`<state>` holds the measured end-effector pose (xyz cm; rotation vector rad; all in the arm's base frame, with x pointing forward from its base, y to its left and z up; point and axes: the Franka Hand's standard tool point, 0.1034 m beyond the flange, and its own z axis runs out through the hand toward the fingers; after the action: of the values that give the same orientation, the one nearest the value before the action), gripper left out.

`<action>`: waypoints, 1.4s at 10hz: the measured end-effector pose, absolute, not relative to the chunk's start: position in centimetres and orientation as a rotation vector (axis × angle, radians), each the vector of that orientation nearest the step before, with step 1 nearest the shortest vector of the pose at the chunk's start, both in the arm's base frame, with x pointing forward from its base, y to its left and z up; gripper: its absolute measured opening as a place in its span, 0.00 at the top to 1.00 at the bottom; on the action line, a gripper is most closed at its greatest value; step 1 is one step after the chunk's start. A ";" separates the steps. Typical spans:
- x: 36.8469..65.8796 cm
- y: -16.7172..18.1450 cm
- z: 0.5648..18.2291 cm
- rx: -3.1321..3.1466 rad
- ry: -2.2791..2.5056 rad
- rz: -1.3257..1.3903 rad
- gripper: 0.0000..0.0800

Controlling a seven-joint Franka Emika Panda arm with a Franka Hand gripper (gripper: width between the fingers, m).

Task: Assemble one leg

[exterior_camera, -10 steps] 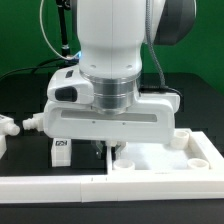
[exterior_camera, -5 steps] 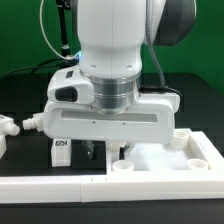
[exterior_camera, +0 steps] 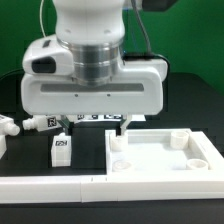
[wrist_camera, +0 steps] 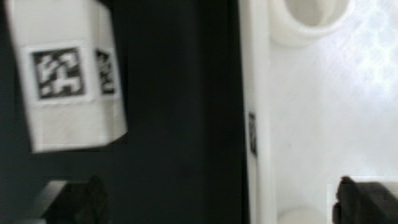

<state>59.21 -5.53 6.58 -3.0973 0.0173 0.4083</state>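
Lying flat on the bench [exterior_camera: 88,160], tag up: leg [exterior_camera: 61,149], near the panel [exterior_camera: 160,158] but apart from it. Hanging above, gripper [exterior_camera: 93,124] with fingers [exterior_camera: 66,122] spread wide, holding nothing. Lies under the finger on the exterior view's left, not under the gap; likely calls for a sideways shift that way before descending. Farther back, second leg [exterior_camera: 36,123] on its side. Fingertips cropped in wrist view; leg blurred there.

A glossy white arm [exterior_camera: 90,18] is joined by a ribbed grey ring [exterior_camera: 92,65] to a broad white box-shaped gripper [exterior_camera: 94,123], tipped with black fingers [wrist_camera: 75,200], mid-frame.
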 end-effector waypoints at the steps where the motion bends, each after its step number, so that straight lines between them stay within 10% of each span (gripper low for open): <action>1: 59.2 -6.7 6.3 -3.096 -0.023 0.409 0.19; 14: 55.9 -8.7 3.6 -2.825 -0.092 1.296 0.19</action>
<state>55.93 -8.68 3.64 -2.8251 -0.0920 1.2962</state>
